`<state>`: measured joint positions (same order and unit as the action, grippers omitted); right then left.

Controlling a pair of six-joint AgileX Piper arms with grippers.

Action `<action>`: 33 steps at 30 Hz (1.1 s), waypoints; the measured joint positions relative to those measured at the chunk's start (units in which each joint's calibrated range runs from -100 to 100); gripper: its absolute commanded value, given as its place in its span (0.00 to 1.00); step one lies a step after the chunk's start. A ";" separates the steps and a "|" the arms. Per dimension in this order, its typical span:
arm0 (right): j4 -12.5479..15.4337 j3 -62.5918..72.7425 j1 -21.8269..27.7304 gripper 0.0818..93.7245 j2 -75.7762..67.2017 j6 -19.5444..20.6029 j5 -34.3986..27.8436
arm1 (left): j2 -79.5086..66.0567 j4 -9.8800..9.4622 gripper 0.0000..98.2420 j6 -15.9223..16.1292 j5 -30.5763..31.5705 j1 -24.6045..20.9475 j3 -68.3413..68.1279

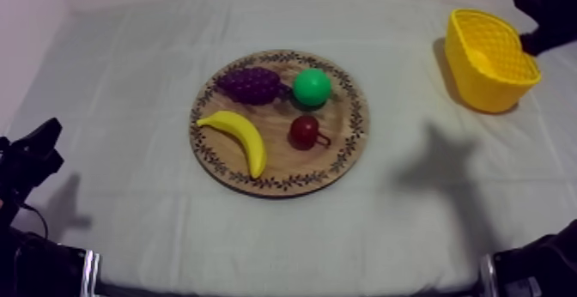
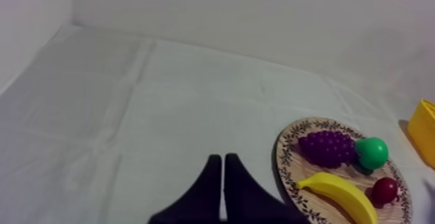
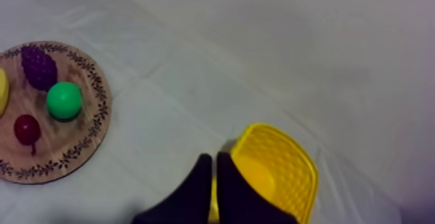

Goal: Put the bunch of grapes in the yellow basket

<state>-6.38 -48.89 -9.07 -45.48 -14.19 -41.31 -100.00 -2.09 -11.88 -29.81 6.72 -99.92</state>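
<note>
The desk [image 1: 129, 103] is covered by a grey-white cloth [image 1: 412, 232]. A round wooden board [image 1: 283, 159] with a patterned rim lies flat at the desk centre. A yellow basket [image 1: 481, 86] stands at 2 o'clock from the board, well apart.

You get just a sliver of the banana [image 3: 2, 87] in the right wrist view, cut by the edge beside the board [image 3: 68, 145]. The left wrist view's edge cuts the basket [image 2: 424, 133].

Black arms [image 1: 541, 268], black tapered left tool [image 2: 222, 158]
</note>
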 measured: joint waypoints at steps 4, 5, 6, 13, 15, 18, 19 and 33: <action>-0.50 7.19 -1.91 0.00 6.68 -0.22 -2.87 | 0.00 0.00 0.00 0.00 0.00 0.00 0.00; -0.83 9.15 -2.55 0.00 8.42 -0.08 -3.77 | 0.00 0.00 0.00 0.00 0.00 0.00 0.00; -1.05 11.05 -3.22 0.00 10.12 -0.09 -4.68 | 0.00 0.00 0.00 0.00 0.00 0.00 0.00; -1.62 22.72 -7.92 0.00 20.76 -0.95 -11.90 | 0.00 0.00 0.00 0.00 0.00 0.00 0.00; -1.62 25.50 -9.11 0.00 23.38 -1.48 -14.22 | 0.00 0.00 0.00 0.00 0.00 0.00 0.00; -1.42 29.68 -10.80 0.00 27.49 -2.15 -17.23 | 0.00 0.00 0.00 0.00 0.00 0.00 0.00; -1.26 31.26 -11.25 0.00 28.83 -2.50 -18.16 | 0.00 0.00 0.00 0.00 0.00 0.00 0.00; -0.06 53.59 -14.55 0.00 47.18 -6.93 -32.70 | 0.00 0.00 0.00 0.00 0.00 0.00 0.00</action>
<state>-6.44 4.70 -23.62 1.71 -21.12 -74.00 -100.00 -2.09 -11.88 -29.81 6.72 -99.92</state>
